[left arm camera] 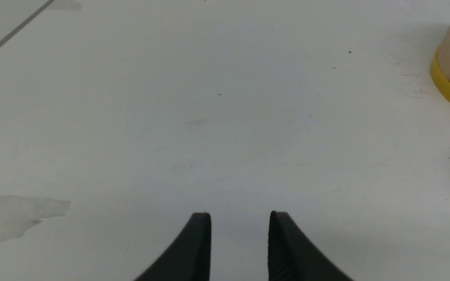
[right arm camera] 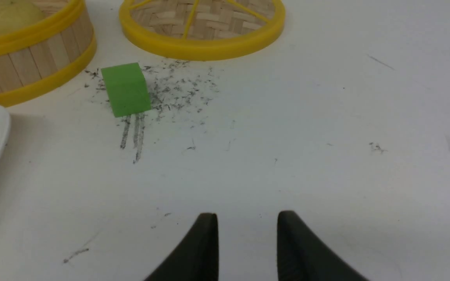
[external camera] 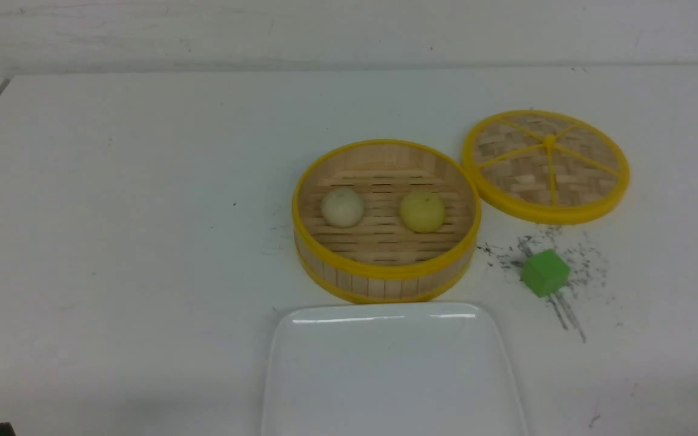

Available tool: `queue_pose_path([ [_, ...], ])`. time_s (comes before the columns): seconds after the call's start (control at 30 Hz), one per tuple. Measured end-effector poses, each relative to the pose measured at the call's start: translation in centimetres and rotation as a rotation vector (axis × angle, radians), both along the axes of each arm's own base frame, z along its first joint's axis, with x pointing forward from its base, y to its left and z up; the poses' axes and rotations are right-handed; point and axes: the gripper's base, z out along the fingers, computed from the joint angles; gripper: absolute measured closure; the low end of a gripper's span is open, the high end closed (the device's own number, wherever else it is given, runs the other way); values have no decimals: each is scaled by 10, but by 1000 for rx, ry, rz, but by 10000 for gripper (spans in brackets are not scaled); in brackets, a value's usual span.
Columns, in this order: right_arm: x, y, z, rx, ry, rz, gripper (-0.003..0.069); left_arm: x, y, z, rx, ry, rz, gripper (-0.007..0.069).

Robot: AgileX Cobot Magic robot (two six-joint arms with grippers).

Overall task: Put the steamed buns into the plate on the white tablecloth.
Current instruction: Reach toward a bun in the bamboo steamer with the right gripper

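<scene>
Both buns (external camera: 383, 210) lie well apart from either open hand (left arm camera: 240, 218)

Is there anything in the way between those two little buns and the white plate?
Yes: the basket's raised wall. Both buns, the cream one and the yellow one, sit inside the basket, and its near side stands before the plate.

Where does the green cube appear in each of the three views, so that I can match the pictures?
Front view: green cube, right of the steamer.
Left wrist view: not in it.
Right wrist view: upper left part.
Shared landmark: the steamer's yellow rim, in all three.
</scene>
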Motion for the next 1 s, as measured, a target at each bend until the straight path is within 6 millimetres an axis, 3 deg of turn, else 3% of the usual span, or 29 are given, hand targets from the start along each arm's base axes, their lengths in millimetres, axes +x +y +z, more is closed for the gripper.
queue_pose_path([
  [0.77,0,-3,0,-81,-2,-6,419,0,0,0,0,0,0,384],
  [1.0,0,-2,1,-13,-8,-14,419,0,0,0,0,0,0,384],
])
